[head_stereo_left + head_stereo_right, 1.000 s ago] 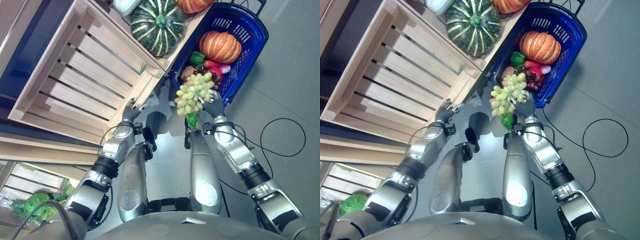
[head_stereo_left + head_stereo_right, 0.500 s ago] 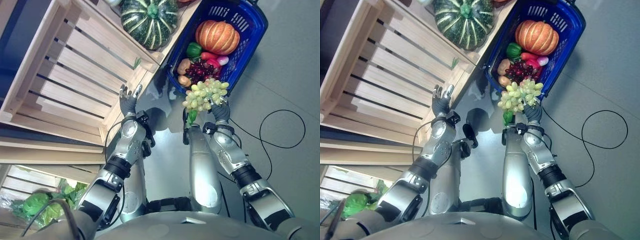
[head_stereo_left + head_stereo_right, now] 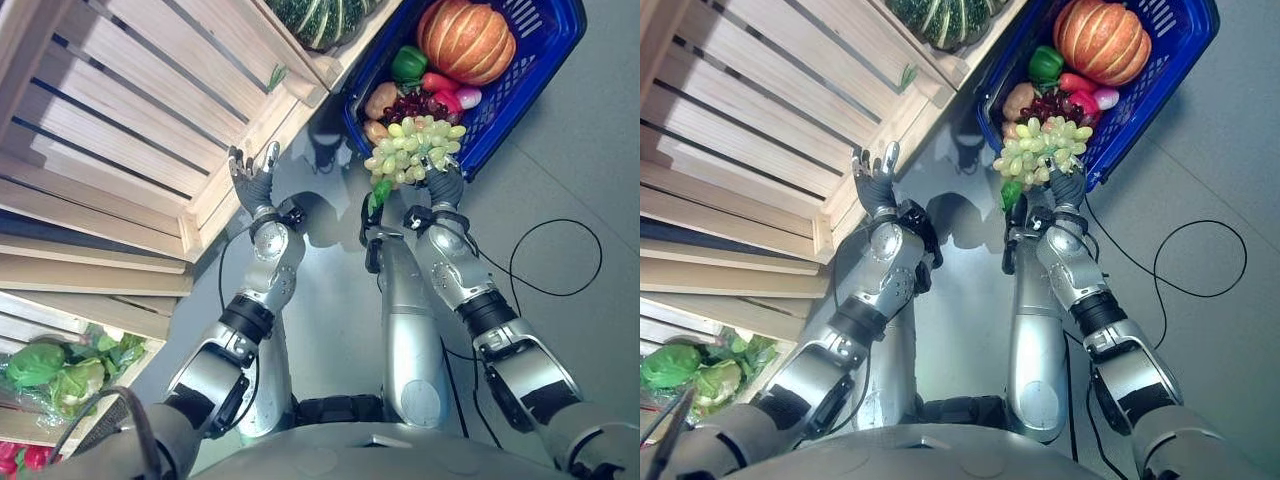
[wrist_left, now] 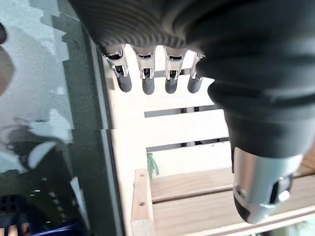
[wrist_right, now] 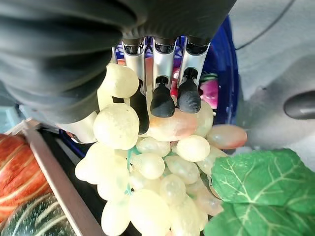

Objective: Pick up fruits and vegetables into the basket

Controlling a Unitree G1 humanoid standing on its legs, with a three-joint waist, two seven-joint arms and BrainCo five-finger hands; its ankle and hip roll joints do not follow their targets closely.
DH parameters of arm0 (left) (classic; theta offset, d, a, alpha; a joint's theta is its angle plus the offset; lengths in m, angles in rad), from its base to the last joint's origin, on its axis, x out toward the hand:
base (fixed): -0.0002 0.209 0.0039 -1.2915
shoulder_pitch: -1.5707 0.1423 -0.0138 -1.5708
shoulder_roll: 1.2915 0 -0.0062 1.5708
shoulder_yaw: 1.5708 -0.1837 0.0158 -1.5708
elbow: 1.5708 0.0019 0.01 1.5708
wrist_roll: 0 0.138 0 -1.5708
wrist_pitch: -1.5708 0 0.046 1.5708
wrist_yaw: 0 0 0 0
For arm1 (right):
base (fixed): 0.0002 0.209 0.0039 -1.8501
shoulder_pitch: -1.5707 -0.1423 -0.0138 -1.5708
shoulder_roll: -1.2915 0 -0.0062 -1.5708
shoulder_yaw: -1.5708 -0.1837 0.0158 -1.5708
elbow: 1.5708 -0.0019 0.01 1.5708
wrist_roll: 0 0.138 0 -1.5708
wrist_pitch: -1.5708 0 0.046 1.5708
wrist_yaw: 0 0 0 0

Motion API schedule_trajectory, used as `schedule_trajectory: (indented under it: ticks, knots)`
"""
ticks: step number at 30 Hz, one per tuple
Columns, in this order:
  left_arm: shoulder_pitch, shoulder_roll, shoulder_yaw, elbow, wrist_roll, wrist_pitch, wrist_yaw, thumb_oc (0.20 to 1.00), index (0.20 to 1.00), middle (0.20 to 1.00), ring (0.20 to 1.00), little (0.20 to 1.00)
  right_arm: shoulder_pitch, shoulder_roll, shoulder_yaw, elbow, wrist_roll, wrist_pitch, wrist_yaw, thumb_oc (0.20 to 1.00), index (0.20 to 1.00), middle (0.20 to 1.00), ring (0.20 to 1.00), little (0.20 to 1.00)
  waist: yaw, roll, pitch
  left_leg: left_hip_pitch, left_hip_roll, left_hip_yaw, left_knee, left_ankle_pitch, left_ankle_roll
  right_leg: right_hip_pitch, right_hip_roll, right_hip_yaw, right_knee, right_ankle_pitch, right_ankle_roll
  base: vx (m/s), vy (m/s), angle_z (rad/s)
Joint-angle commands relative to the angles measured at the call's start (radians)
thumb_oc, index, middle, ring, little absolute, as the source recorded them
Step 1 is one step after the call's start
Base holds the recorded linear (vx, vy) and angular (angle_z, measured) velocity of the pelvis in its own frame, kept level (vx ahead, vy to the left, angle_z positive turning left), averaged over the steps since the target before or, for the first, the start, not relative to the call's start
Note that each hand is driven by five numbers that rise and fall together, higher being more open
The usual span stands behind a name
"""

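Right hand (image 3: 444, 186) with fingers curled around green grapes (image 3: 414, 150), the bunch held over the near rim of the blue basket (image 3: 520, 85), basket containing an orange pumpkin (image 3: 470, 40), green pepper (image 3: 407, 63), dark grapes (image 3: 404, 106), left hand (image 3: 252, 180) with straight fingers, holding nothing, beside the wooden crate (image 3: 150, 110) left of the basket

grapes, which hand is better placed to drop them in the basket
The right hand. Its fingers are curled on the green grapes, which hang at the near rim of the blue basket. The left hand is open and holds nothing, over by the wooden crate.
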Motion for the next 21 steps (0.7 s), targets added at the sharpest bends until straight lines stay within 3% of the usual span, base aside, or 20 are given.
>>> schedule_trajectory:
  ticks: [1, 5, 9, 14, 21]
  knots:
    - [-0.018, -0.004, -0.022, -0.074, 0.131, -0.093, 0.068, 1.000, 1.000, 1.000, 1.000, 1.000, -0.022, 0.019, -0.037, -0.039, 0.112, -0.117, 0.041, 0.200, 0.200, 0.200, 0.200, 0.200, 0.017, -0.003, -0.043, -0.040, -0.022, 0.026, -0.058, 0.014, 0.043, -0.023, 0.051, 0.010, 0.121, -0.128, 0.037, 0.01, -0.078, 0.02]
    - [-0.061, -0.008, -0.022, -0.077, 0.258, -0.131, 0.141, 1.000, 1.000, 1.000, 1.000, 1.000, -0.045, 0.033, -0.068, -0.023, 0.238, -0.174, 0.078, 0.200, 0.200, 0.200, 0.200, 0.200, 0.013, 0.002, -0.043, -0.071, -0.011, 0.023, -0.048, 0.022, 0.035, -0.057, 0.048, 0.009, 0.145, -0.135, 0.035, 0.02, -0.100, 0.04]
    - [-0.098, -0.015, -0.030, -0.075, 0.321, -0.139, 0.154, 1.000, 1.000, 1.000, 1.000, 1.000, -0.068, 0.041, -0.092, -0.019, 0.329, -0.212, 0.117, 0.200, 0.200, 0.200, 0.200, 0.200, 0.007, 0.007, -0.043, -0.085, -0.003, 0.025, -0.048, 0.029, 0.028, -0.075, 0.050, 0.013, 0.158, -0.138, 0.034, 0.00, -0.067, 0.01]
    - [-0.154, -0.022, -0.041, -0.071, 0.480, -0.132, 0.273, 1.000, 1.000, 1.000, 1.000, 1.000, -0.106, 0.039, -0.108, -0.005, 0.394, -0.255, 0.166, 0.200, 0.200, 0.200, 0.200, 0.200, -0.001, 0.014, -0.043, -0.108, 0.007, 0.028, -0.058, 0.047, 0.016, -0.101, 0.055, 0.018, 0.164, -0.140, 0.033, -0.01, -0.050, -0.02]
    - [-0.217, -0.031, -0.039, -0.038, 0.509, -0.170, 0.296, 1.000, 1.000, 1.000, 1.000, 1.000, -0.158, 0.032, -0.124, 0.013, 0.443, -0.306, 0.213, 0.200, 0.200, 0.200, 0.200, 0.200, -0.009, 0.011, -0.043, -0.139, 0.016, 0.027, -0.071, 0.068, 0.001, -0.126, 0.062, 0.015, 0.154, -0.134, 0.035, -0.03, -0.079, -0.05]
